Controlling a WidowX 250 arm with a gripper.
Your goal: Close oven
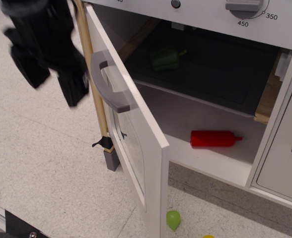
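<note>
The white oven (pixel 210 148) stands open. Its door (pixel 153 148), with a wire-lined window (pixel 130 146) and a curved grey handle (pixel 111 82), is swung out toward the camera. The dark grey tray (pixel 220 74) inside holds a green pepper (pixel 165 58). A numbered dial (pixel 243 6) sits on the top panel. My black gripper (pixel 51 82) is blurred at the upper left, outside the door and left of the handle. Its fingers (pixel 72 84) are spread apart and hold nothing.
A red bottle (pixel 215 138) lies on the oven's lower shelf. A green ball (pixel 173 219) lies on the floor by the door's bottom corner. A plain white cabinet door (pixel 285 158) is at the right. A wooden post (pixel 94 99) runs along the hinge side.
</note>
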